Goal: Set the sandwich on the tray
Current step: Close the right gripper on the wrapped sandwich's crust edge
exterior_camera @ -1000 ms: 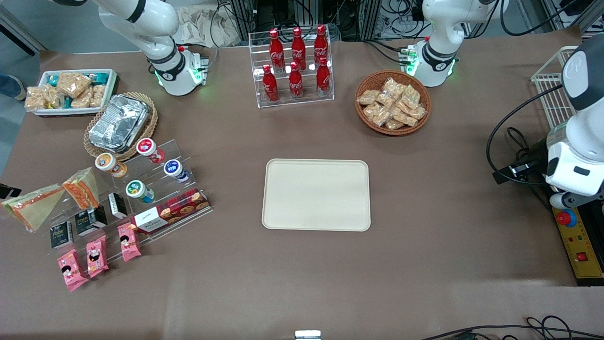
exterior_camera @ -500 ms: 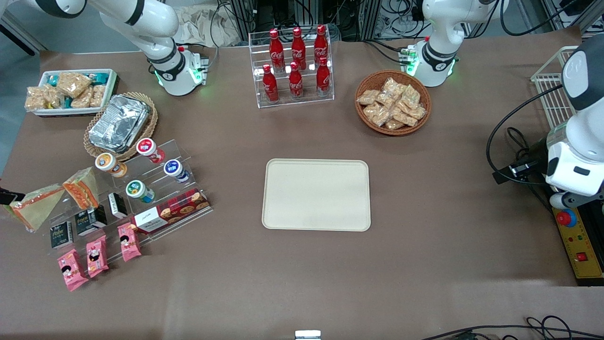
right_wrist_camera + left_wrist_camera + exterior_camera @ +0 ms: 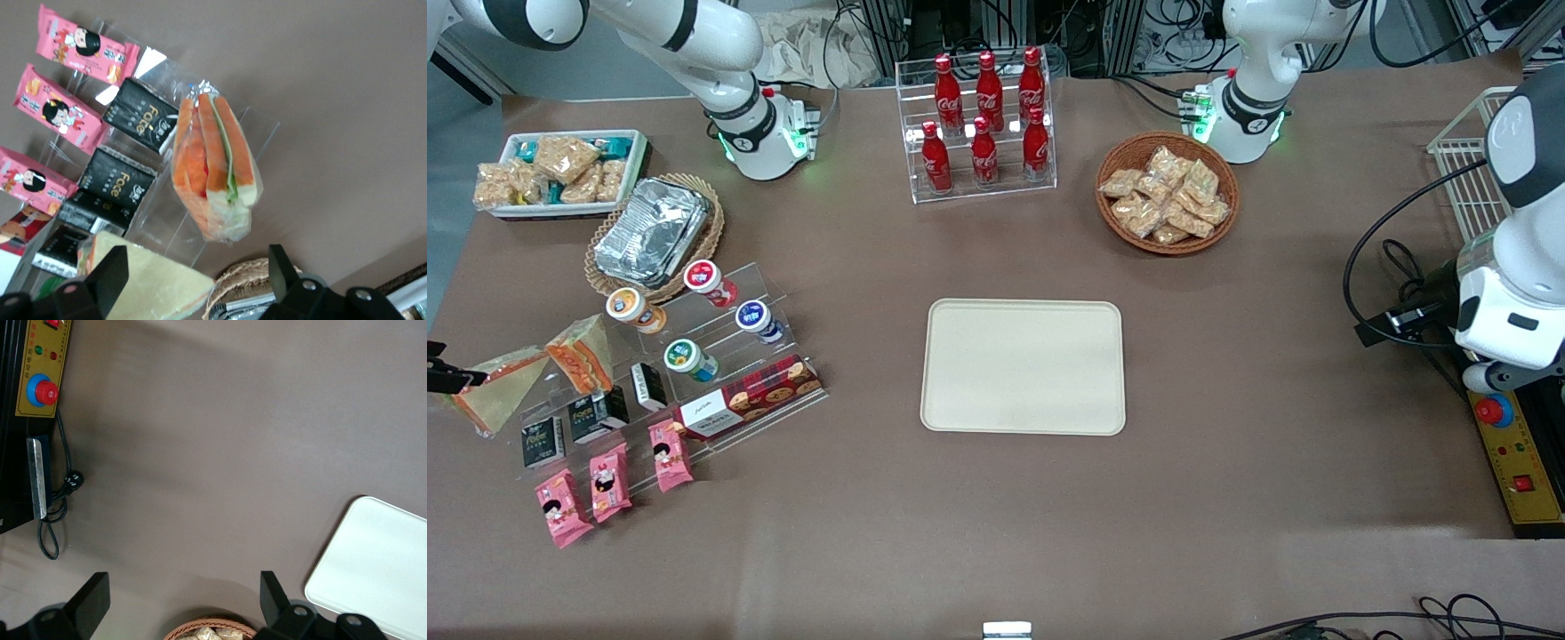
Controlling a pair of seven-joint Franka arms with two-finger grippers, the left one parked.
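The sandwich [image 3: 496,388], a wrapped wedge with a tan bread face, lies at the working arm's end of the table beside an acrylic stand. My right gripper [image 3: 445,377] is at the sandwich's outer corner, at the picture's edge. In the right wrist view the gripper [image 3: 197,261] is open, with the sandwich's tan face [image 3: 143,287] between its fingers and below them, not gripped. The cream tray [image 3: 1023,366] lies bare at the table's middle, far from the gripper; a corner of it shows in the left wrist view [image 3: 377,570].
A second wrapped wedge with a bright-orange side [image 3: 580,354] [image 3: 212,175] leans on the acrylic stand [image 3: 694,356], which holds yogurt cups, black boxes and pink snack packs. A wicker basket of foil containers [image 3: 654,233], a white bin [image 3: 560,169], a cola rack [image 3: 983,120] and a snack basket [image 3: 1167,194] stand farther back.
My gripper has come into the front view from the table's edge and moved up to the sandwich's corner. The sandwich and tray have not moved.
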